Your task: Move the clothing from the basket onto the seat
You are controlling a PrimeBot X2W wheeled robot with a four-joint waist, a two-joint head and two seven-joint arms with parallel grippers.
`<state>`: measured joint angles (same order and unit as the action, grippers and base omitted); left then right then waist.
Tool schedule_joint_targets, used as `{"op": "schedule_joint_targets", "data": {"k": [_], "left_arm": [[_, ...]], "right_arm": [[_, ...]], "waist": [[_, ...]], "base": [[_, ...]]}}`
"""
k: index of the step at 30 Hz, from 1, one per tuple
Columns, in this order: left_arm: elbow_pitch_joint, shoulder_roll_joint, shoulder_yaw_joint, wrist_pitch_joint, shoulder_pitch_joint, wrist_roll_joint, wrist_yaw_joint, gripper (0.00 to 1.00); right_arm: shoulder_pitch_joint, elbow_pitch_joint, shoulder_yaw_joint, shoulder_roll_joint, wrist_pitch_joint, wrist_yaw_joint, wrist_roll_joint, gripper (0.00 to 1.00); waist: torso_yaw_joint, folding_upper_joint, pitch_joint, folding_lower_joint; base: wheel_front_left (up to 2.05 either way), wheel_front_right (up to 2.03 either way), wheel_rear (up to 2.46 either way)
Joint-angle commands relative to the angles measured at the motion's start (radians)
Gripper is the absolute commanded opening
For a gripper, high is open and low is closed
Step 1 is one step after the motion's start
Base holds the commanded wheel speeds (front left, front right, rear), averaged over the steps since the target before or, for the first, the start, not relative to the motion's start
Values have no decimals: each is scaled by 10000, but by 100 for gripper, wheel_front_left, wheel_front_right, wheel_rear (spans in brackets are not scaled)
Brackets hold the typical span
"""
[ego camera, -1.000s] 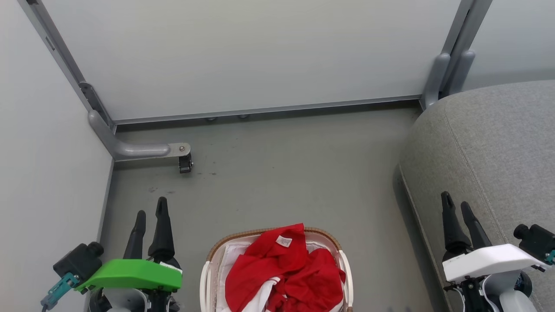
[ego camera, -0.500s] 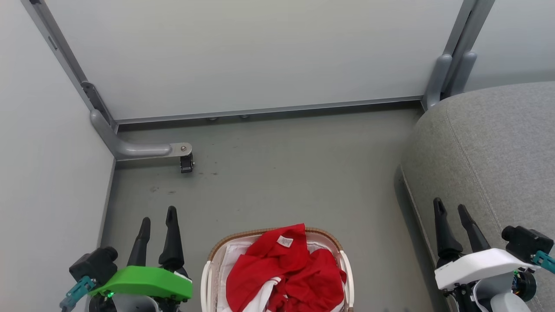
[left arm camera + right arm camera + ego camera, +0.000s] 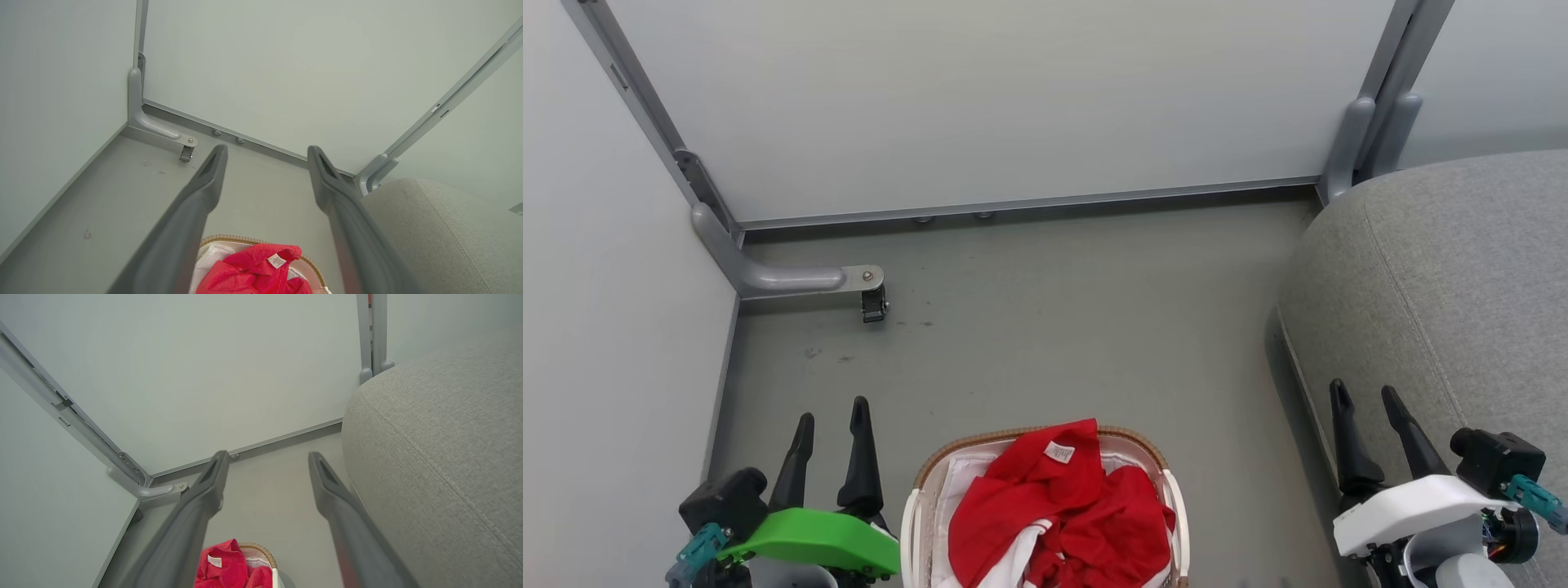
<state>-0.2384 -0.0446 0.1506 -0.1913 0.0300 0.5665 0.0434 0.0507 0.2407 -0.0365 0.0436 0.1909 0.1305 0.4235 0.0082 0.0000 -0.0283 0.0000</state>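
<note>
The red clothing [image 3: 1054, 510] with a white label lies heaped in the white basket [image 3: 1168, 482] with a brown rim, at the bottom centre of the head view. The clothing [image 3: 253, 271] also peeks in at the bottom of the left wrist view, and the clothing [image 3: 229, 565] in the right wrist view. The grey seat [image 3: 1454, 278] fills the right side. My left gripper [image 3: 832, 408] stands open to the left of the basket, nothing between its fingers. My right gripper [image 3: 1362, 392] stands open at the seat's front edge, right of the basket.
Pale partition walls [image 3: 1013, 98] close off the back and left. A grey metal foot with a small caster [image 3: 872, 304] sticks out over the floor at the back left. Grey posts [image 3: 1364, 139] stand at the seat's far corner. Bare floor [image 3: 1054, 327] lies beyond the basket.
Both grippers have drawn back toward the bottom of the head view and inward toward the basket. Both have stayed fully open. The clothing has not moved.
</note>
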Motion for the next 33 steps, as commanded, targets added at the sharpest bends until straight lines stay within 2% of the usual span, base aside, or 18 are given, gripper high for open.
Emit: {"op": "schedule_joint_targets", "data": {"k": [1, 33], "left_arm": [[-3, -67, 27, -81, -28, -200, -56, 100], [-459, -82, 379, -695, -289, -1885, -201, 100]], "right_arm": [[10, -18, 13, 63, 88, 2, -280, 100], [-257, -31, 194, 93, 705, 4, -2597, 100]], "waist": [[5, 0, 0, 0], [67, 0, 57, 0]], "base": [[0, 0, 0], [0, 0, 0]]}}
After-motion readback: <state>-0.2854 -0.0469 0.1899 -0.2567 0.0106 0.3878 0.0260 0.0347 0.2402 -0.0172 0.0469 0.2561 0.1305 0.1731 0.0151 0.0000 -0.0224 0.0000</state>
